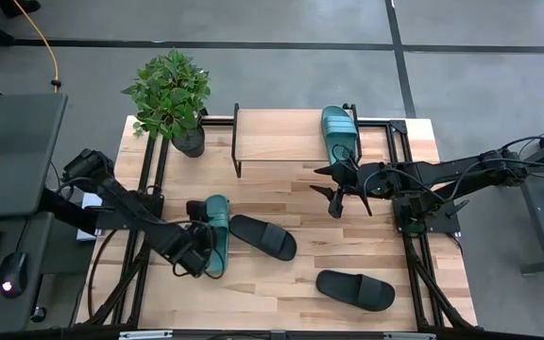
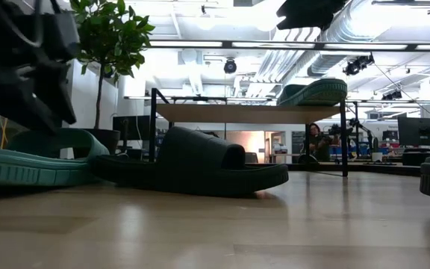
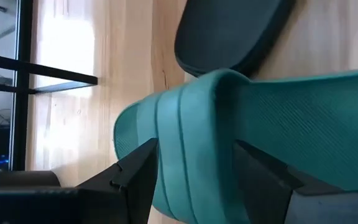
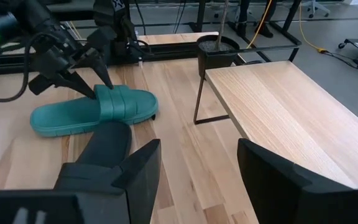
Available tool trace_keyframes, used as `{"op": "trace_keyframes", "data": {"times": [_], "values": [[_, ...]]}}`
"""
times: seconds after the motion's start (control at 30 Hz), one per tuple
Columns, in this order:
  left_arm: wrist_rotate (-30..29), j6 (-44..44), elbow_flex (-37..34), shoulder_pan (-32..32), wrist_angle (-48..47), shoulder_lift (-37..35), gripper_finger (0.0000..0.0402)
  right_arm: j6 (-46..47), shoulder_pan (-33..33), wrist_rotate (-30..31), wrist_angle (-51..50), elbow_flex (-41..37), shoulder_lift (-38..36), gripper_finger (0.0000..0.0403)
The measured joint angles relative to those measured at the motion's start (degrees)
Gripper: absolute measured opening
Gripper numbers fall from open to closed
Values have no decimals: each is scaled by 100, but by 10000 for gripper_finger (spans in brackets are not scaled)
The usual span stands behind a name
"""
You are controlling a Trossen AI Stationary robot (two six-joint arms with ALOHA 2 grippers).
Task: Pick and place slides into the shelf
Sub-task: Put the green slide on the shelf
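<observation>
Teal slide (image 1: 218, 229) between left pincer (image 1: 202, 247) fingers

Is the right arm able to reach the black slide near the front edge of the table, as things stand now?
Probably yes. The right pincer hangs open and empty in front of the shelf, and only bare table lies between it and that black slide. The left pincer is busy at a teal slide.
</observation>
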Motion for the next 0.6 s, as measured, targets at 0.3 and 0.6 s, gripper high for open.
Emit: {"op": "trace_keyframes", "data": {"times": [0.3,0.6], "values": [[109,207,-2,336,79,127,188,32,2,-4,-27,0,0,204],[-257,246,0,363,56,439,188,32,2,-5,-36,0,0,204]]}}
